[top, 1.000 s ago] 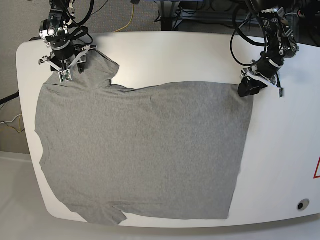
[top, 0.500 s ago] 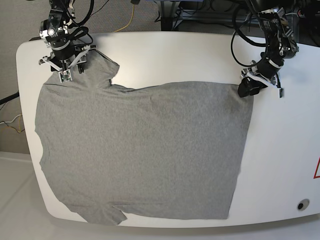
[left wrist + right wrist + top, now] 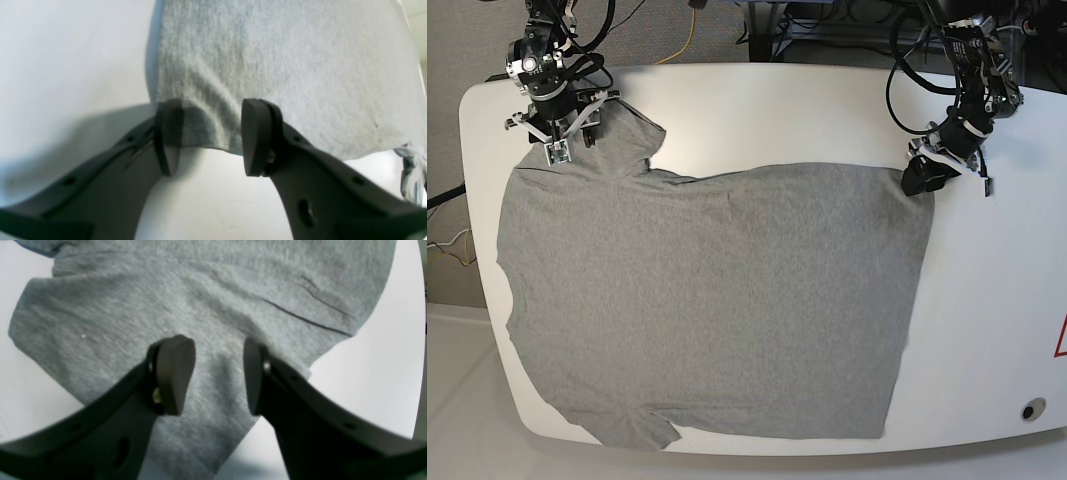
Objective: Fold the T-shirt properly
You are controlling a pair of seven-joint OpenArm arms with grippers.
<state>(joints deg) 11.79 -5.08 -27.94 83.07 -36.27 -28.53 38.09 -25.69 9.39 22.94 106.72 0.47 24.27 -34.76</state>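
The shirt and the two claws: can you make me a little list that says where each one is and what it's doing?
shirt: grey T-shirt spread flat on the white table, one sleeve pointing up at the far left of the base view
left claw: jaws apart, straddling the shirt's far corner edge
right claw: jaws apart, over the sleeve cloth
holding: neither claw looks closed on the cloth
folded: not yet
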